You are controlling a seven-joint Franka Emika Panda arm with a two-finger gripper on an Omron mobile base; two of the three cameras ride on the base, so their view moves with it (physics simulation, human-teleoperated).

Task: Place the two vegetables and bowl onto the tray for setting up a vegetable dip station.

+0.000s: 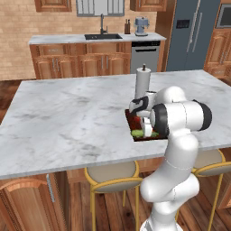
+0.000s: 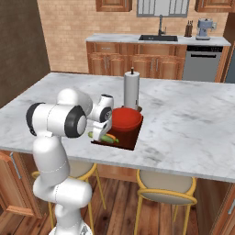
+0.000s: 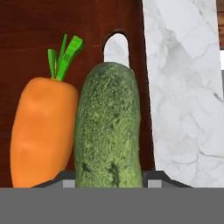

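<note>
On tray [image 3: 52, 26], cucumber [image 3: 108, 127] parallels carrot [image 3: 41, 131], lengthwise; end effector [image 3: 109, 177] grip state unclear

tray [image 2: 131, 136] lies on the island counter [image 2: 193, 124] near its front edge, bowl [image 2: 125, 119] sits on tray's far part, paper towel roll [image 2: 131, 90] stands on counter just behind bowl; carrot [image 3: 41, 131] and cucumber [image 3: 109, 129] lie side by side touching on tray's near end, in front of bowl, cucumber closer to tray's slot [image 3: 116, 47] and edge; gripper [image 2: 103, 130] right over the vegetables; stools [image 2: 166, 189] under counter's front
</note>
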